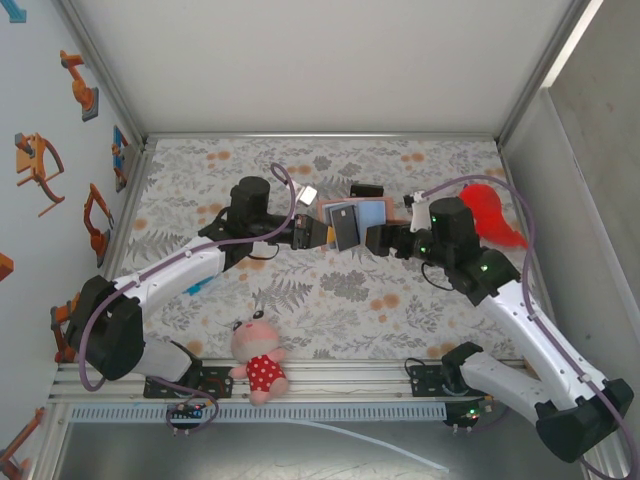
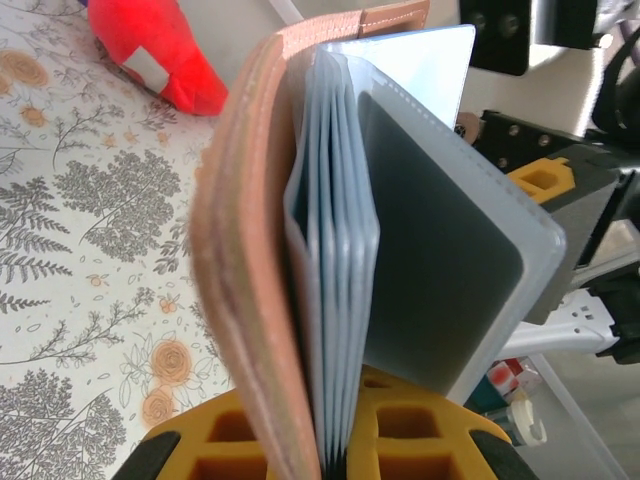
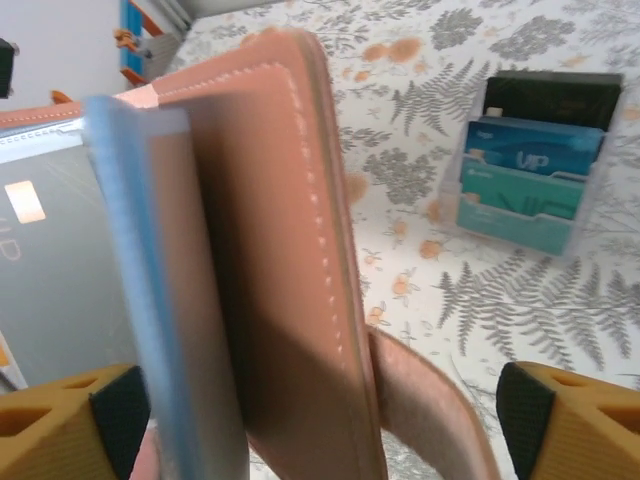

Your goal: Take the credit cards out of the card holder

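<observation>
Close against the left wrist camera, the card holder [image 2: 250,300] stands open on edge, its pinkish-tan cover on one side and a fan of blue-grey sleeves [image 2: 335,260] spreading from it. Its lower edge runs down between the yellow fingers [image 2: 225,425] of the left gripper [image 2: 330,455], which is clamped onto it.

From above, the card holder [image 1: 352,213] hangs clear of the floral cloth [image 1: 300,300] in the middle of the workspace, open like a book between the two arms, with a grey card [image 1: 345,228] on its inner face. The left gripper [image 1: 320,234] has it by one edge and the right gripper [image 1: 375,239] meets it from the other side.

At the right wrist, the right gripper [image 3: 330,430] is spread wide. One finger [image 3: 50,420] sits against the blue sleeve edges, while the other [image 3: 580,420] stands apart from the cover [image 3: 290,280], so nothing is pinched. The closing tab [image 3: 430,400] curves through that gap. The grey card [image 3: 40,230] shows a gold chip.

Beyond, a clear card stand [image 3: 530,160] with black, blue and teal cards rests on the cloth, just behind the holder in the overhead view [image 1: 367,189]. A red plush [image 1: 492,212] lies by the right arm, and a pink doll [image 1: 258,358] sits at the near edge.
</observation>
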Motion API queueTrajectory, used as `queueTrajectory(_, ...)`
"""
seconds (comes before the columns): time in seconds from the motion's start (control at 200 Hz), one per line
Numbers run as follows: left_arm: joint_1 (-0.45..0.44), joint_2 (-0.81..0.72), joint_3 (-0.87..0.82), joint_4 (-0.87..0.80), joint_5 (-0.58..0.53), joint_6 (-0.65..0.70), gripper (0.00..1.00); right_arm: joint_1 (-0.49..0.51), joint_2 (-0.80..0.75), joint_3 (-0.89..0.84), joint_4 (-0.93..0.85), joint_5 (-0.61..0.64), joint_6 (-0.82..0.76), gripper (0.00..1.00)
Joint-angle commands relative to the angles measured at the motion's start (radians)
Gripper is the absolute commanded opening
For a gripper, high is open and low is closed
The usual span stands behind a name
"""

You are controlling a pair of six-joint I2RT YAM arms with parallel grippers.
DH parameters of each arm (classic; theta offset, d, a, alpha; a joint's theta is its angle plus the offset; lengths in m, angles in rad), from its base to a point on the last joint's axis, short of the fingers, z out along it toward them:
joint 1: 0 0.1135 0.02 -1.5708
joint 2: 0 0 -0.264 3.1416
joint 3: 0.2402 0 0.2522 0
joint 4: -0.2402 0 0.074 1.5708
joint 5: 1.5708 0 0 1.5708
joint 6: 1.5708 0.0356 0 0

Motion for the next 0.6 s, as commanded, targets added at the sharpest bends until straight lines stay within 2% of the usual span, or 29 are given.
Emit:
queueTrajectory(0.0, -0.006, -0.026, -0.001, 0.077, 0.052, -0.026, 0.00, -0.013, -0.018, -0.033, 0.149, -0.116, 0.041, 0.79)
queueTrajectory(0.13, -0.006, -0.027, 0.001, 0.096, 0.062, -0.042, 0.00, -0.018, -0.018, -0.058, 0.216, -0.160, 0.058, 0.61)
queueTrajectory(0.265, -0.003, -0.024, -0.002, 0.090, 0.060, -0.041, 0.00, -0.021, -0.026, -0.061, 0.237, -0.179, 0.059, 0.23)
queueTrajectory(0.316, -0.001, -0.023, -0.005, 0.087, 0.054, -0.042, 0.04, -0.023, -0.032, -0.062, 0.237, -0.179, 0.058, 0.10)
queueTrajectory(0.361, 0.001, -0.022, -0.006, 0.082, 0.048, -0.043, 0.13, -0.024, -0.037, -0.062, 0.235, -0.178, 0.058, 0.00)
queueTrajectory(0.421, 0.005, -0.023, -0.009, 0.074, 0.044, -0.042, 0.24, -0.026, -0.046, -0.064, 0.227, -0.170, 0.058, 0.00)
queueTrajectory(0.491, 0.014, -0.031, -0.014, 0.059, 0.033, -0.039, 0.44, -0.026, -0.054, -0.062, 0.208, -0.148, 0.058, 0.00)
queueTrajectory(0.596, 0.031, -0.063, -0.022, -0.010, -0.013, -0.008, 0.62, -0.026, -0.059, -0.052, 0.162, -0.110, 0.061, 0.00)
